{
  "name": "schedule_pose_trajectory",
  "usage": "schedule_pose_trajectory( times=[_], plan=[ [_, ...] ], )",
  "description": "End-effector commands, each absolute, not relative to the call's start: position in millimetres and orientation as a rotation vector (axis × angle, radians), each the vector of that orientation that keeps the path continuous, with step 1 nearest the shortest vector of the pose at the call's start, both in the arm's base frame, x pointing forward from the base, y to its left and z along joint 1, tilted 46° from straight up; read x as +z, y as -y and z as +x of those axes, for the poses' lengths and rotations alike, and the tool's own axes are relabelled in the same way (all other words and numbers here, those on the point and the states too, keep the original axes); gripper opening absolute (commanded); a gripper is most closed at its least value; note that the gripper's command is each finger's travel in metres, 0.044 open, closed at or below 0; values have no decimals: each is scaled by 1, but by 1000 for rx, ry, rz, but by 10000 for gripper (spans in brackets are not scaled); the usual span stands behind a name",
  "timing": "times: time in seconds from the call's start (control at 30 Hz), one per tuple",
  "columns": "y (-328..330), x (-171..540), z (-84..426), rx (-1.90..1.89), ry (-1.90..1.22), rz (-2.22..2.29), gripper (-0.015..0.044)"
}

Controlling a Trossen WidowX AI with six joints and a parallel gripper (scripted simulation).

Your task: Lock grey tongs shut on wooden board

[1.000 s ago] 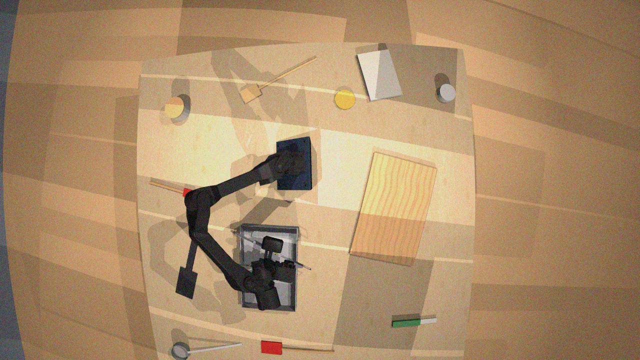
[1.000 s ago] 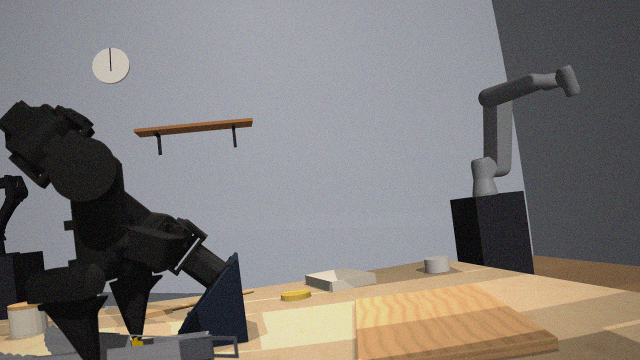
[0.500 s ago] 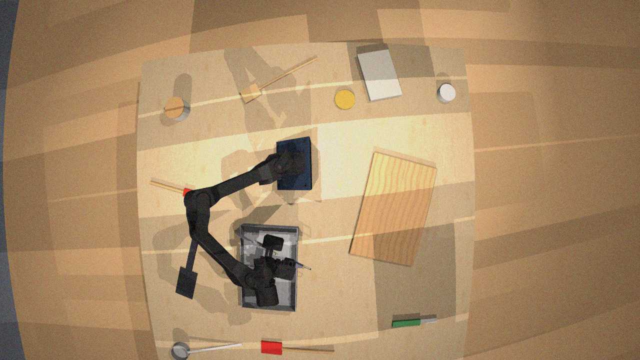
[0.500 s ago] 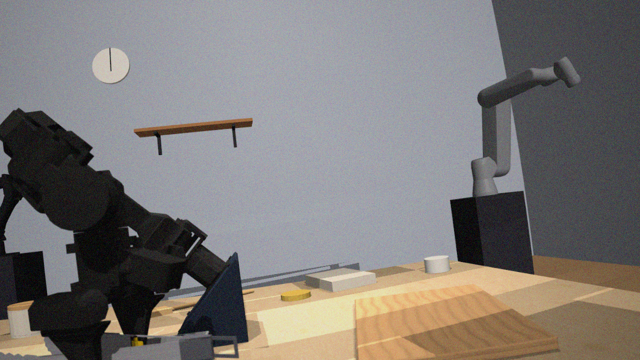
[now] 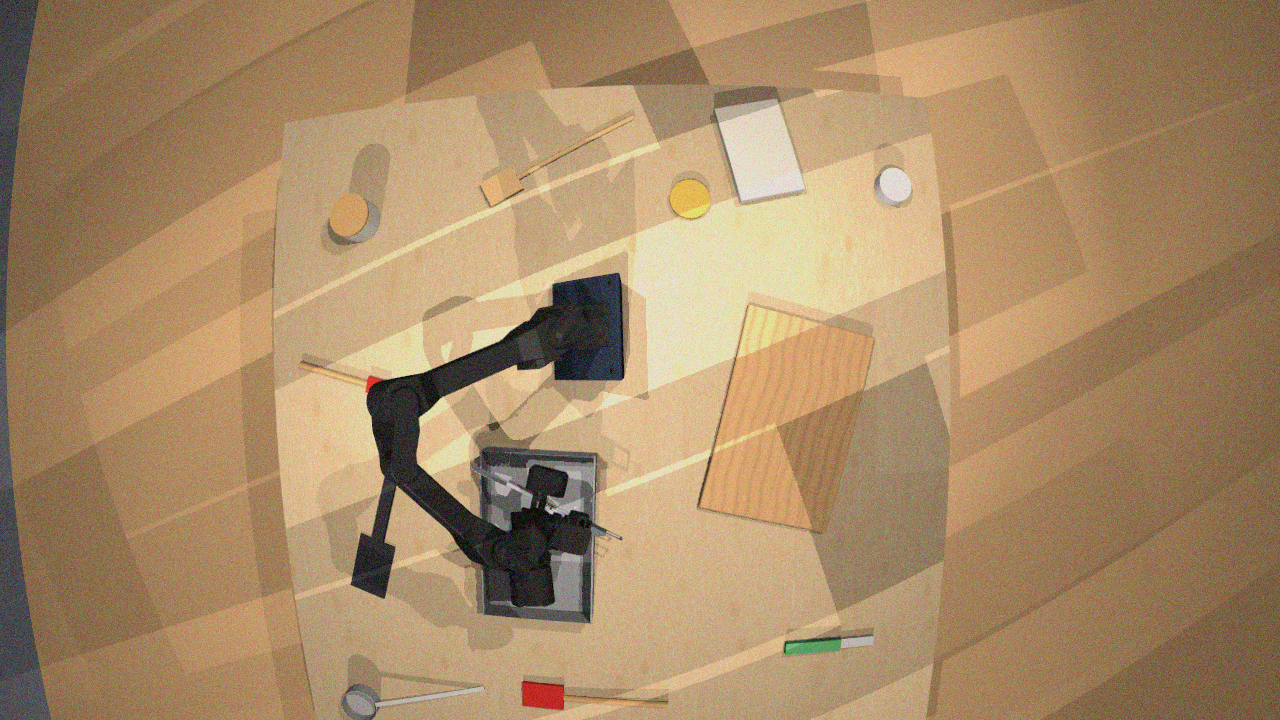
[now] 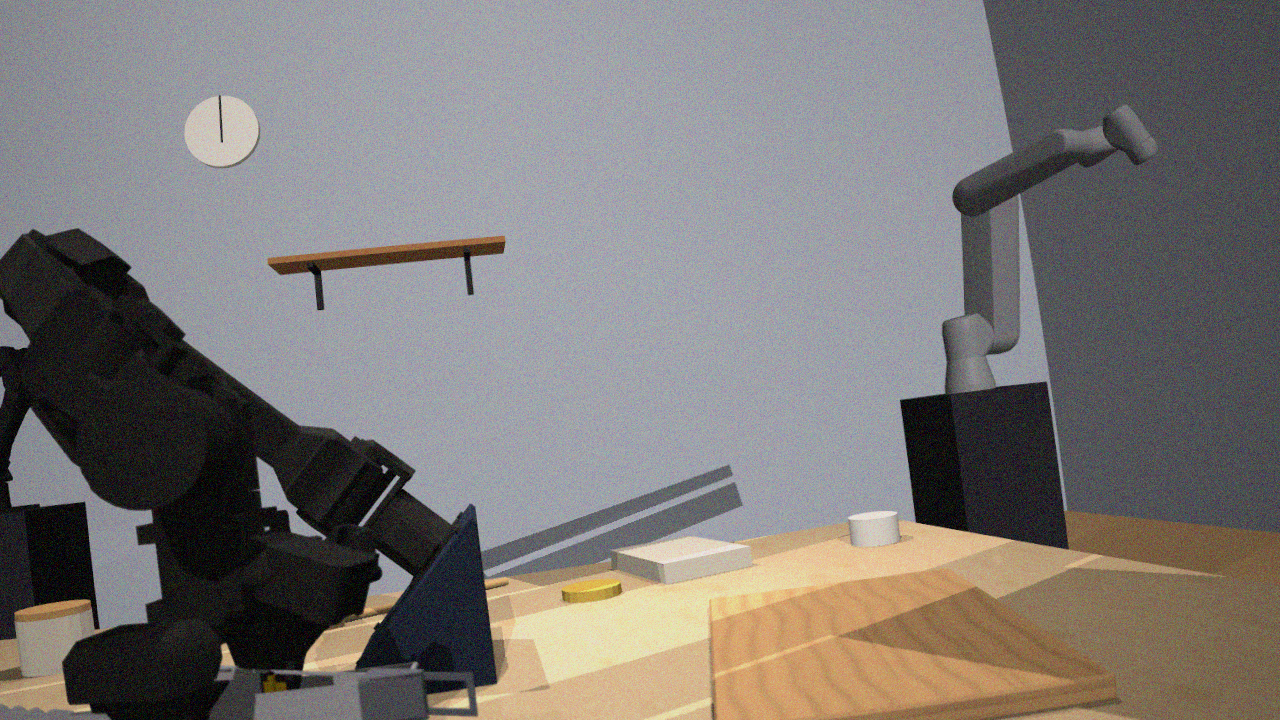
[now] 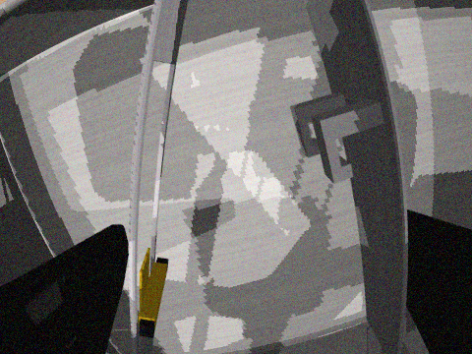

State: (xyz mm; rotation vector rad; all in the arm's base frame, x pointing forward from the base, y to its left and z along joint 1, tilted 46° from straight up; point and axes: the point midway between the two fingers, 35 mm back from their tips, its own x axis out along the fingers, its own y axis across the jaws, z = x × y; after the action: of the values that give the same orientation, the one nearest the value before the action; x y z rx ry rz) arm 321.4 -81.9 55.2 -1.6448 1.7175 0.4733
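Observation:
The grey tongs [image 5: 501, 481] [image 7: 140, 147] lie open across the roasting tin [image 5: 537, 617] [image 7: 221, 74], one end reaching past its right rim in the top view. In the wrist view their pale arm runs down the left and their dark arm down the right, with a gap between. A yellow piece [image 7: 152, 292] sits by the pale arm. My gripper [image 7: 251, 228] is open, low at the tin, one black finger just outside each arm. Contact cannot be told. In the top and exterior views the robot arm hides the fingertips. The wooden board [image 5: 787, 420] [image 6: 877, 635] lies right of the tin, with nothing on it.
The blue base wedge [image 5: 590, 358] [image 6: 447, 626] stands behind the tin. A black spatula [image 5: 373, 564] lies left of it. A red-headed tool [image 5: 543, 694] and a ladle [image 5: 360, 701] lie in front. A green-handled tool [image 5: 811, 645] lies in front of the board.

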Motion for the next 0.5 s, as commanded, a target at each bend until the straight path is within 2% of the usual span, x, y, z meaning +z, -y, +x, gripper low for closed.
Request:
schedule_pose_trajectory(
  times=[0.0, 0.47],
  plan=[
    [82, 56, 322, 473, -1717, -1645, 361],
    [82, 56, 322, 473, -1717, -1645, 268]
  ],
)
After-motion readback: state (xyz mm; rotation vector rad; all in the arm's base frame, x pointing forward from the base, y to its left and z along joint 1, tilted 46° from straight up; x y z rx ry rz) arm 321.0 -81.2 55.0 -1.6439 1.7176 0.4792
